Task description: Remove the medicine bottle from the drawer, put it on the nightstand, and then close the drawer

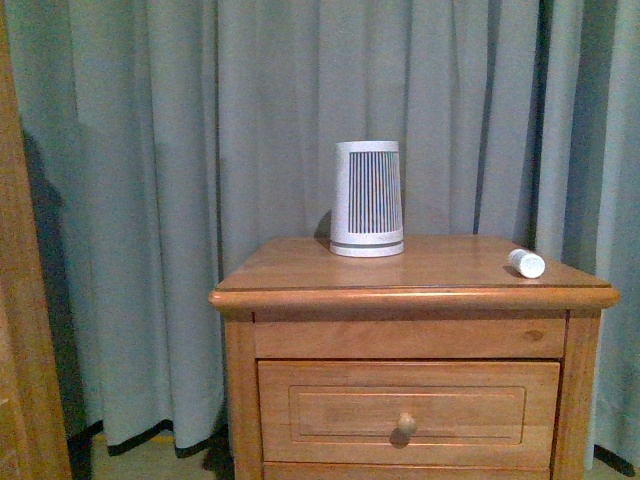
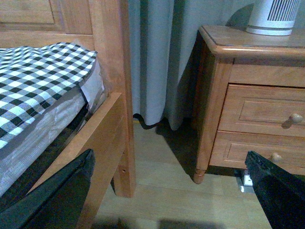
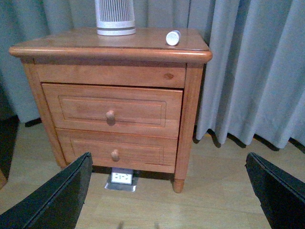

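Honey-brown wooden nightstand (image 1: 300, 268) with the medicine bottle (image 1: 526, 263) lying on its side near the front right corner of the top, well apart from the striped tapered cylinder (image 1: 367, 199) standing upright toward the rear edge. The bottle's position suggests the placing step is done. The drawer (image 3: 112, 110), the upper of two, appears pushed almost home; in the right wrist view its front may stand slightly proud at the right side, so closure is likely finished or nearly so. Its contents cannot be seen. Left gripper (image 2: 171, 191) and right gripper (image 3: 167, 191) each show two dark fingers spread wide with nothing between them, both well clear of the cabinet.
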Robot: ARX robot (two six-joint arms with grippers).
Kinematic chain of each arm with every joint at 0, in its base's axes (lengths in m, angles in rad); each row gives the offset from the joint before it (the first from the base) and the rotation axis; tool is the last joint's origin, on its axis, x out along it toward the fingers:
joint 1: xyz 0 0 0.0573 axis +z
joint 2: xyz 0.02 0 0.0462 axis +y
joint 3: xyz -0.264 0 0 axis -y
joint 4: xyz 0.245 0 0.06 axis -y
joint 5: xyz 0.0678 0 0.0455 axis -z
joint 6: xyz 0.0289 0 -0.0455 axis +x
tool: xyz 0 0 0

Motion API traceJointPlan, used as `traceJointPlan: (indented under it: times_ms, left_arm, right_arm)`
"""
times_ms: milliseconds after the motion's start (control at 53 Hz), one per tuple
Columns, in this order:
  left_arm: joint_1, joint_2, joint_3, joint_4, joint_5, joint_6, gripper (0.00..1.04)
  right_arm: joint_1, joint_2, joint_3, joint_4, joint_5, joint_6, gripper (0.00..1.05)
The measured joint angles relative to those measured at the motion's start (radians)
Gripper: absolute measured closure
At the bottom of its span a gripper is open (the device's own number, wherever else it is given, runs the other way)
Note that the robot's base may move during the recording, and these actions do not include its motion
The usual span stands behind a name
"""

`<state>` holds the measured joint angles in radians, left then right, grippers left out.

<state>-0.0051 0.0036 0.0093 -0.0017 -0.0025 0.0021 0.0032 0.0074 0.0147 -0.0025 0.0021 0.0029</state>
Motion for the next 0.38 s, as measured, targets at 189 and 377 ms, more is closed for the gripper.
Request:
traceJointPlan:
  times_ms: [189, 377]
  left_arm:
    - [0.000, 0.000, 0.000, 0.000, 0.000, 0.000, 0.07]
    - [0.000, 0.000, 0.000, 0.000, 0.000, 0.000, 0.07]
  right_arm:
    - [0.000, 0.000, 0.000, 0.000, 0.000, 0.000, 0.07]
    - [0.000, 0.000, 0.000, 0.000, 0.000, 0.000, 0.07]
